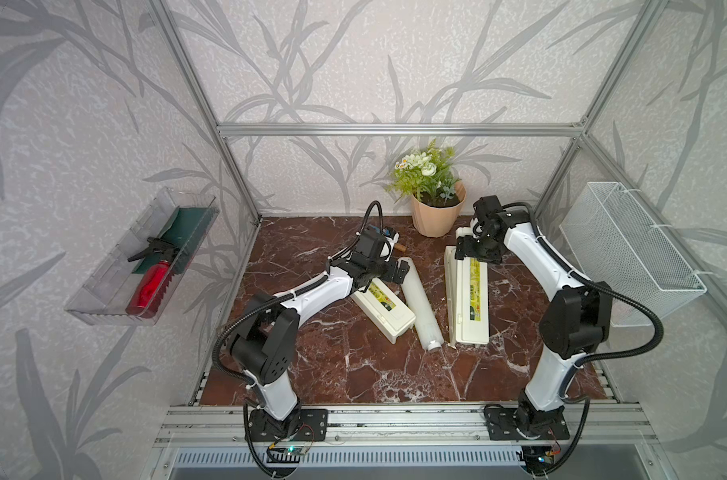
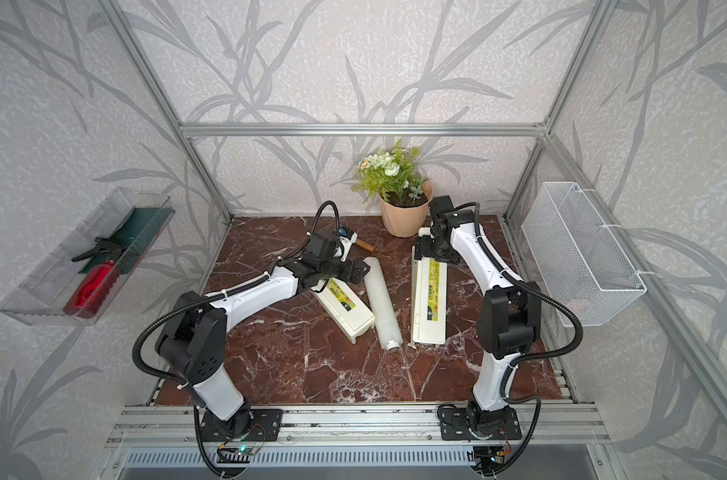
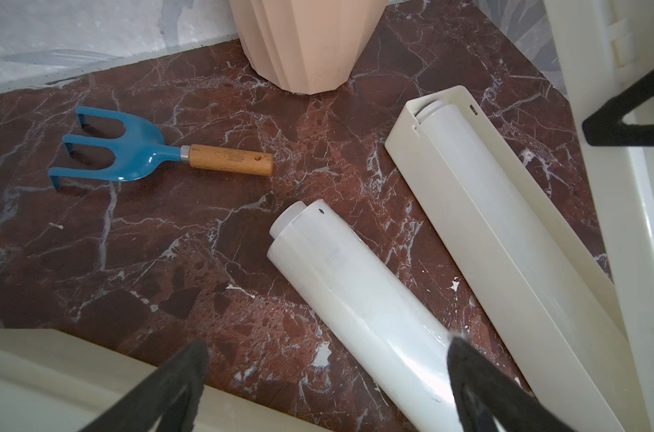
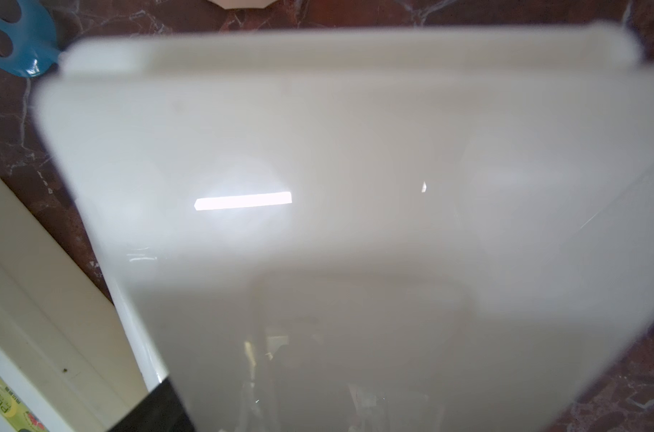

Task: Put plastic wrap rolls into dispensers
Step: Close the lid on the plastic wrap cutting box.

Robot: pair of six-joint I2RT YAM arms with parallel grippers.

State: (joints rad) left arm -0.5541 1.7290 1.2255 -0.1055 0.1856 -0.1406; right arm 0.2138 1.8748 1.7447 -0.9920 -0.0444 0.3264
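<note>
One translucent-white plastic wrap roll (image 1: 418,303) lies on the red marble bench (image 1: 332,357) between two cream box dispensers (image 1: 389,311) (image 1: 472,299), left hand (image 3: 327,344) spread above it, right hand (image 1: 467,249) gripping the right dispenser; an off-centre pinch could send it rolling

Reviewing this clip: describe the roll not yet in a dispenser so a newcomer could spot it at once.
Find the peach flower pot at the back of the marble table. Nearer the camera, the loose roll lies between the left dispenser and right dispenser. Unlike those boxes, it is round, translucent and unlabelled.
</note>
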